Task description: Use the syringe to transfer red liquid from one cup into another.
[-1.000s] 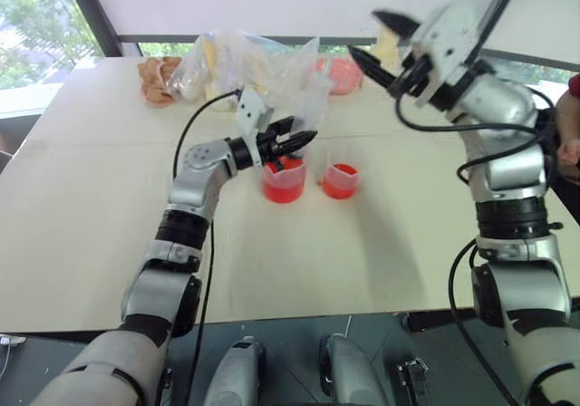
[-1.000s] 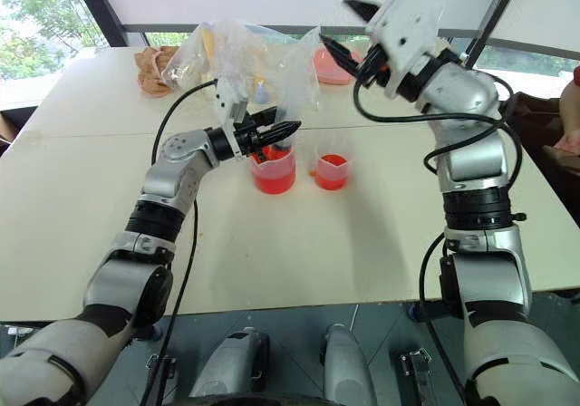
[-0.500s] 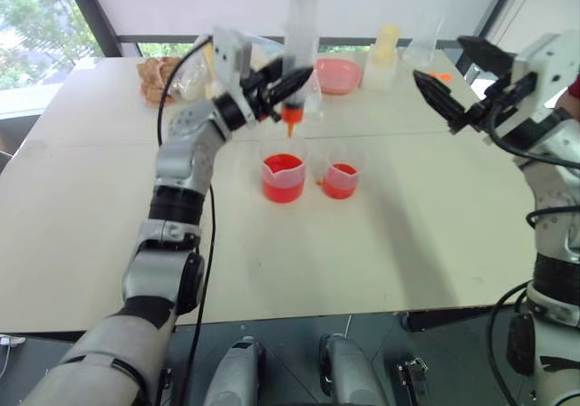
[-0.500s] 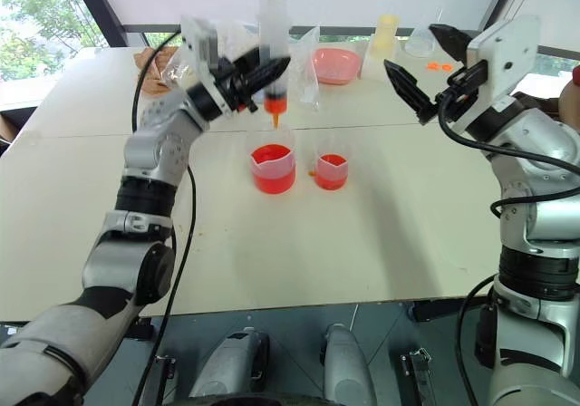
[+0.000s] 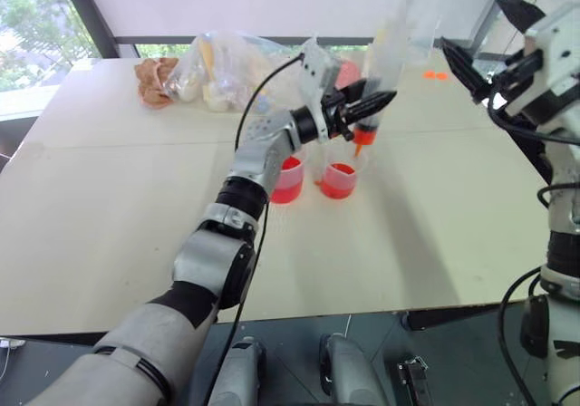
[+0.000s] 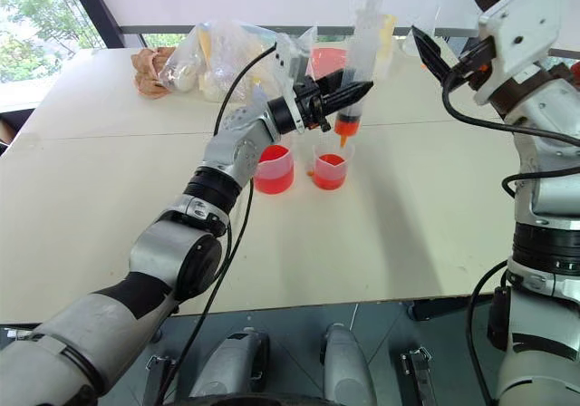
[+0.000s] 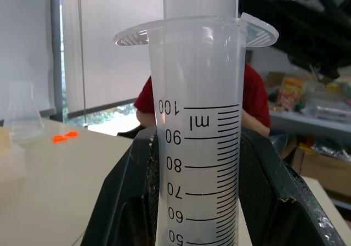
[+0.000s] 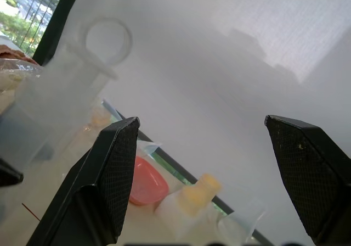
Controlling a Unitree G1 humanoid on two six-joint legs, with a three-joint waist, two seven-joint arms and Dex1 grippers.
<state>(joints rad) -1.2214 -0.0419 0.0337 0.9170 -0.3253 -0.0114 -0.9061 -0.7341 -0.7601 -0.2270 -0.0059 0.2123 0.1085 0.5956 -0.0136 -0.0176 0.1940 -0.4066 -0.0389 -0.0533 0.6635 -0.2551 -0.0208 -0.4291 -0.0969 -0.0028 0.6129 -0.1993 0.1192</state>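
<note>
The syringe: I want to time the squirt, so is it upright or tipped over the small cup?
Nearly upright, leaning slightly. The syringe is gripped by the left tool, orange tip down above the small cup, plunger end up.

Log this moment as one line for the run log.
left gripper: shut on syringe | syringe: upright, orange tip above smaller cup | larger beaker: red liquid inside | right gripper: open, raised

Both of the robot's silver-grey metal arms are showing rounded shell segments joined by ribbed black rings. Thin black cables are looping along each forearm. A white boxy camera housing is sitting on each wrist, and the black two-finger left gripper [image 5: 376, 103] and black two-finger right gripper [image 5: 485, 36] are ending in tapered, textured pads.
</note>
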